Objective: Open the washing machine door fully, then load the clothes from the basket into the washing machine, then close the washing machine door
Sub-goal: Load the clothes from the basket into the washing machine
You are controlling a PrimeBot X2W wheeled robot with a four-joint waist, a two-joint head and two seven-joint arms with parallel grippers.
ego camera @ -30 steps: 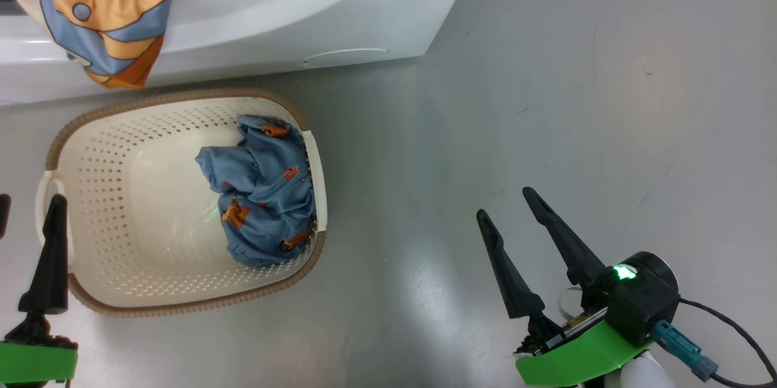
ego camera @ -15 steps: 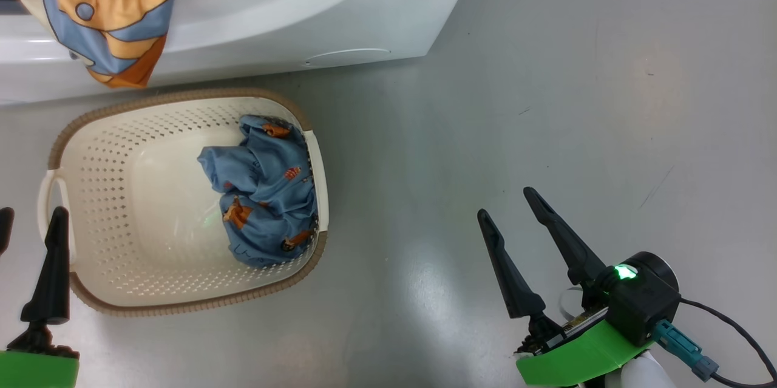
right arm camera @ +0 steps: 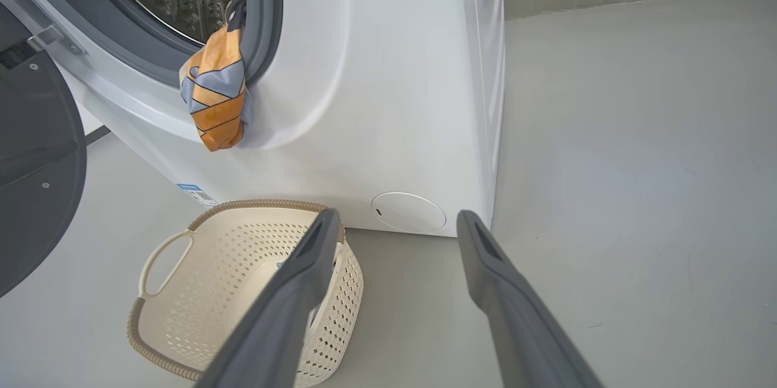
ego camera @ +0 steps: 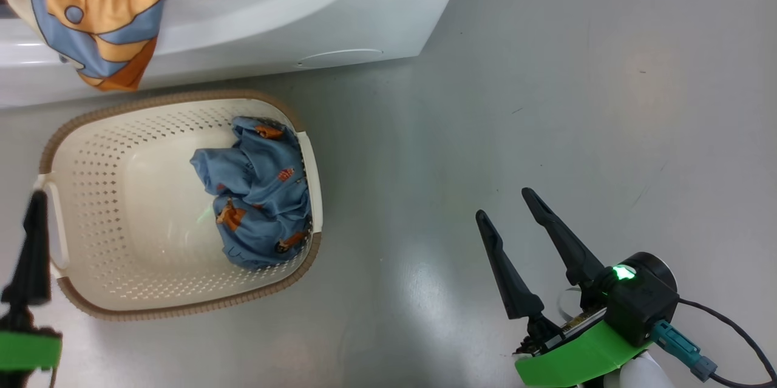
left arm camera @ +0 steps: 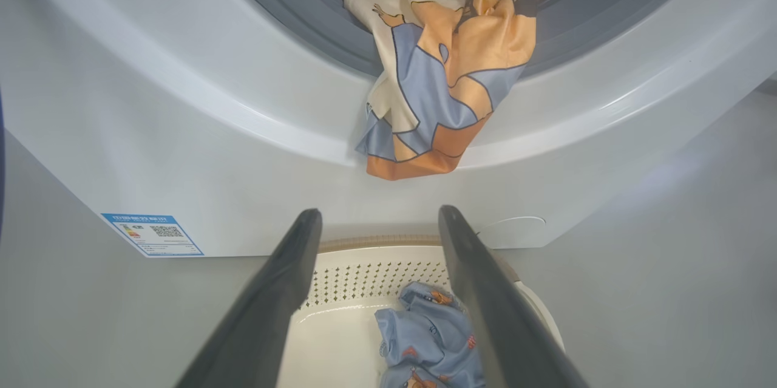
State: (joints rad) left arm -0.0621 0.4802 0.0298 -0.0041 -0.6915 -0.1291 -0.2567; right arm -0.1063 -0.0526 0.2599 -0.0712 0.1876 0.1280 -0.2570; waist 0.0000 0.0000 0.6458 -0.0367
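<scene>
Light: bright, even, from overhead.
Glare: pale sheen on the floor [ego camera: 425,297].
Blur: my left gripper [ego camera: 31,218] smears in the head view.
Edges: the washing machine [left arm camera: 152,133] bows in my wrist views.

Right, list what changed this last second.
The open, empty left gripper slid toward the head view's left edge; the camera shifted slightly. Nothing grasped or released. Blue printed garment in the cream perforated plastic basket, orange cloth hanging from the white washing machine, open right gripper: unchanged.
</scene>
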